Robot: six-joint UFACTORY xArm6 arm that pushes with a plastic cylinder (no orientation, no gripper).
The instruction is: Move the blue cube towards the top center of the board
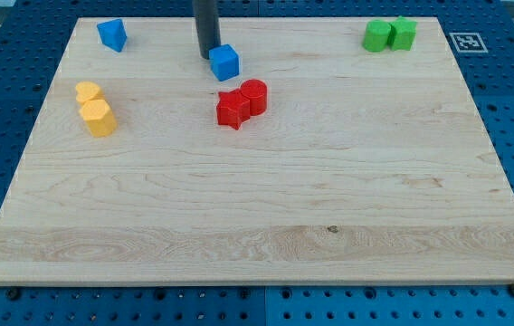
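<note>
Worktop: pale wooden board on a blue perforated base, most of its lower half bare.

Arm: dark rod comes down from the view's top, left of centre. No claw on this rig, so nothing opens, closes or holds; it can only push. My tip sits at the upper-left side of the blue cube, touching it or just beside it; contact cannot be confirmed.

Blocks, larger groups first:
- Two green blocks, side by side and touching, top right corner. Shapes unclear.
- Two red blocks, touching, just below the blue cube. One looks like a cylinder, the other irregular.
- Two yellow blocks, touching, at the view's left.
- A second blue block, irregular shape, top left, well apart from the rest.

Task block: the blue cube lies near the top edge, slightly left of centre.

Step in hand, as judged: final nudge; the cube seems nearly there. From where the tip stands, a push would send the cube right and down. The next move likely calls for a short push rightward, or coming round below the cube to drive it up, keeping clear of the reds.
</note>
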